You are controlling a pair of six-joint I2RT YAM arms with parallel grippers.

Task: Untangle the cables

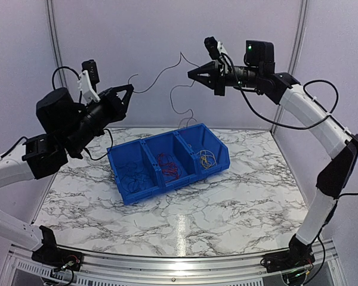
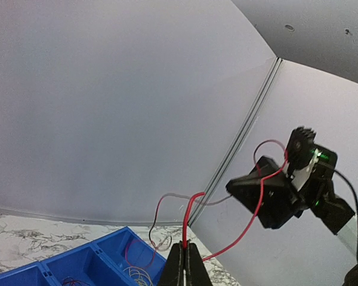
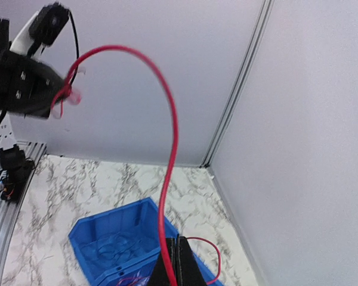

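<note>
A red cable point(image 1: 161, 74) is strung in the air between my two grippers, high above the table. My left gripper point(image 1: 130, 88) is shut on one end, and the wire rises from its closed jaws in the left wrist view point(image 2: 187, 223). My right gripper point(image 1: 190, 73) is shut on it partway along; in the right wrist view the cable point(image 3: 170, 119) arcs up from the jaws toward the left gripper. A thin tail point(image 1: 174, 98) hangs from the right gripper down toward the bin. More cables lie in the bin: dark blue point(image 1: 134, 176), red point(image 1: 167, 165), yellowish point(image 1: 207, 158).
A blue three-compartment bin point(image 1: 144, 196) sits on the marble table point(image 1: 238, 202) near the middle, angled. Grey walls enclose the back and sides. Thick black arm cables hang by both arms.
</note>
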